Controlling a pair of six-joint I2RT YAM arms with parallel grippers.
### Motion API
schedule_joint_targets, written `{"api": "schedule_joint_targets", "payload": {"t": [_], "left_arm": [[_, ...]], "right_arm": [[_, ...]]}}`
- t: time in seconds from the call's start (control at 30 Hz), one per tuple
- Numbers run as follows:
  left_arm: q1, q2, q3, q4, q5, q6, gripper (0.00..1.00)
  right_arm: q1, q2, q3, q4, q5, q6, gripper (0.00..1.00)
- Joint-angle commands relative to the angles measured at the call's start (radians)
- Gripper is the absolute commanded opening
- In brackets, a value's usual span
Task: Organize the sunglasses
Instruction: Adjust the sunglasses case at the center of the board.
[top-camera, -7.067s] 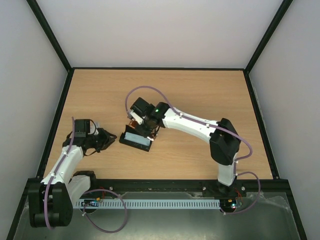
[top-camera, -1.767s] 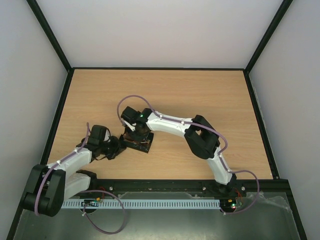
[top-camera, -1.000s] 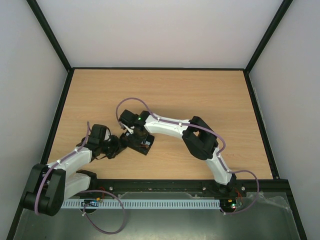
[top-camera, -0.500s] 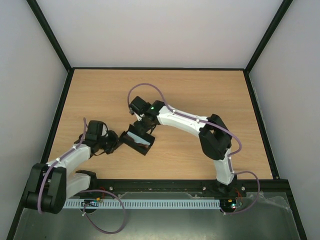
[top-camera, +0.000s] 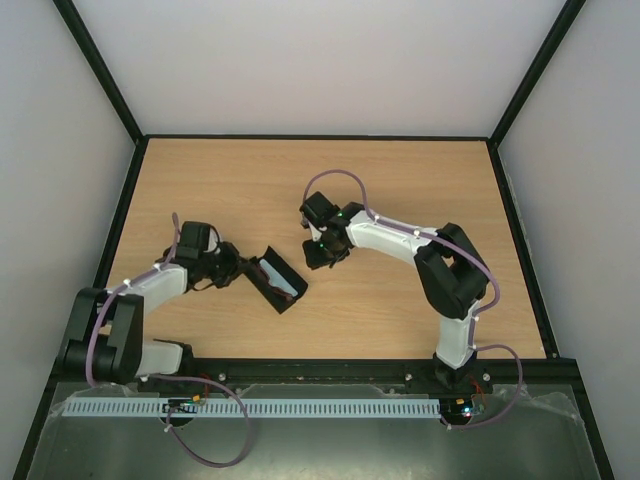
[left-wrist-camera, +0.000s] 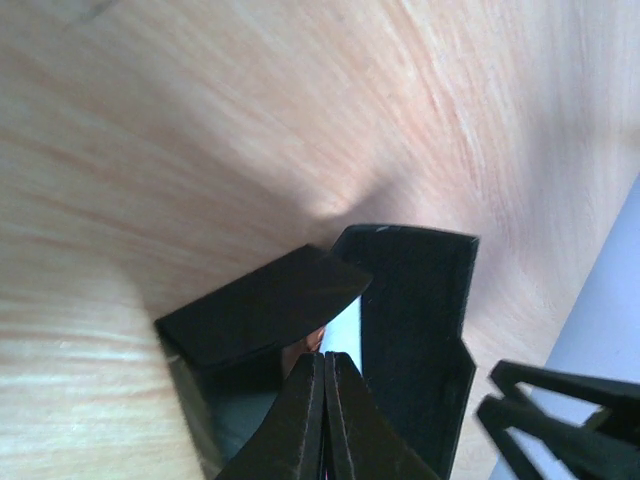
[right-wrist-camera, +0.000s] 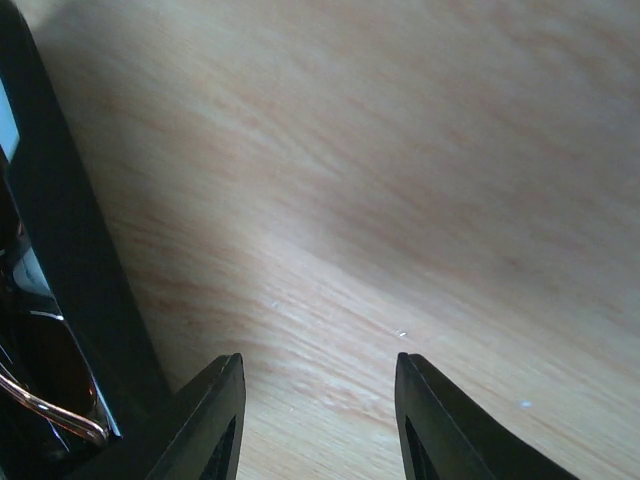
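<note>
Light wooden counter (top-camera: 400, 190) — left end effector (left-wrist-camera: 324, 365) pinches a black rectangular case (left-wrist-camera: 415, 320) holding amber-framed dark sunglasses (right-wrist-camera: 45, 405); right end effector (right-wrist-camera: 320, 400) gapes open nearby.

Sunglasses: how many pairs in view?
1. The sunglasses lie in the black case, showing at the right wrist view's left edge. The case's lid hides part of its inside.

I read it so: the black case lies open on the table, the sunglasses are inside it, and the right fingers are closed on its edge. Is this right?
Not quite. The right fingers are open and hold nothing; the right wrist view shows them over bare table beside the black case. The rest stands: the case lies open with the sunglasses inside.
</note>
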Motion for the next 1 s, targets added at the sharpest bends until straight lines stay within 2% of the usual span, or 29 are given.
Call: {"api": "schedule_joint_targets", "payload": {"t": [0.0,0.17,0.27,0.5,0.63,0.77,0.97], "left_arm": [[0.005,0.049,0.05,0.048,-0.005,0.027,0.02],[0.006,0.102,0.08,0.094,0.008,0.032,0.02],[0.024,0.107,0.117,0.045,0.028,0.055,0.02],[0.099,-0.162,0.151,-0.26,-0.003,0.133,0.05],[0.095,-0.253,0.046,-0.329,0.065,0.12,0.02],[0.086,-0.373,-0.065,-0.361,0.066,0.09,0.02],[0.025,-0.398,-0.129,-0.32,0.055,0.046,0.02]], "right_arm": [[0.011,-0.04,-0.067,0.054,-0.074,0.052,0.43],[0.011,-0.053,-0.104,0.083,-0.124,0.059,0.41],[0.012,-0.046,-0.11,0.088,-0.122,0.066,0.41],[0.01,-0.01,-0.082,0.088,-0.111,0.05,0.41],[0.008,0.003,-0.04,0.069,-0.112,0.041,0.4],[0.008,-0.001,-0.032,0.072,-0.15,0.039,0.38],[0.009,-0.014,-0.048,0.117,-0.22,0.065,0.34]]}}
